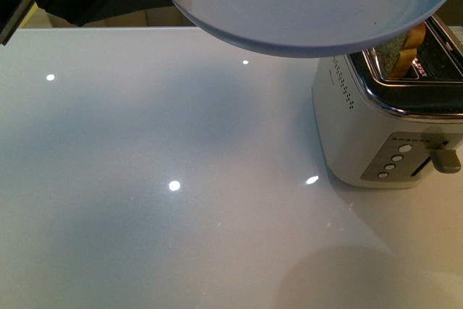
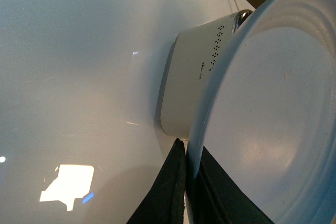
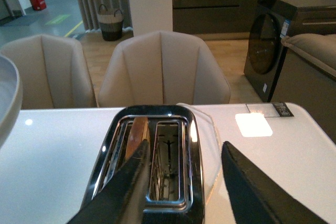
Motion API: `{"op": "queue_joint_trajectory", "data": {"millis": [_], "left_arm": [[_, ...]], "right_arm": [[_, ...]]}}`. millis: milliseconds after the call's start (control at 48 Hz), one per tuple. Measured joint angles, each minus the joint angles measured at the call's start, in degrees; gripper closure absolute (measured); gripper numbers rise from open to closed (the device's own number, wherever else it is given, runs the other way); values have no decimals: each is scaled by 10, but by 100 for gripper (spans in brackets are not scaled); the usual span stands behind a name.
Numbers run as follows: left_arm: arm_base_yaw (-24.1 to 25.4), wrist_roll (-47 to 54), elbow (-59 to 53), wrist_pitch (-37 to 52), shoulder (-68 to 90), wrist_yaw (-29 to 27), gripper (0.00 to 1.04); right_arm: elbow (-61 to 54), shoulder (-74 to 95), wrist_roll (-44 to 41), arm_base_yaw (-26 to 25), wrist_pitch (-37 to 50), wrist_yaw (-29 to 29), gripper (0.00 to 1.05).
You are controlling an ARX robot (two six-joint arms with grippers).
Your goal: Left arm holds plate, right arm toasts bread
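Observation:
The pale blue-grey plate (image 1: 311, 1) hangs above the table, its rim over the toaster (image 1: 376, 135). My left gripper (image 2: 189, 182) is shut on the plate's (image 2: 273, 114) edge, one black finger on each side of the rim. A slice of brown bread (image 1: 405, 52) stands upright in one toaster slot. In the right wrist view the bread (image 3: 137, 132) sits in one slot of the chrome-topped toaster (image 3: 191, 182); the other slot is empty. My right gripper (image 3: 184, 166) hovers part-open, well above and back from the toaster, holding nothing.
The glossy white table (image 1: 173, 200) spreads to the left of the toaster. The toaster's lever (image 1: 446, 158) and buttons face the front right. Two beige chairs (image 3: 163, 69) stand behind the table's far edge.

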Motion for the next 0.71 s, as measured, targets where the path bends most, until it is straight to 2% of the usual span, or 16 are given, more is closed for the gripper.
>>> {"op": "queue_joint_trajectory", "data": {"millis": [104, 271, 624, 708], "left_arm": [[0, 0, 0, 0, 0, -1, 102], [0, 0, 0, 0, 0, 0, 102], [0, 0, 0, 0, 0, -1, 102], [0, 0, 0, 0, 0, -1, 102]], "right_arm": [[-27, -31, -1, 0, -8, 0, 81], [-54, -78, -3, 0, -26, 0, 103], [-98, -191, -3, 0, -96, 0, 103], [-118, -197, -3, 0, -72, 0, 103]]}}
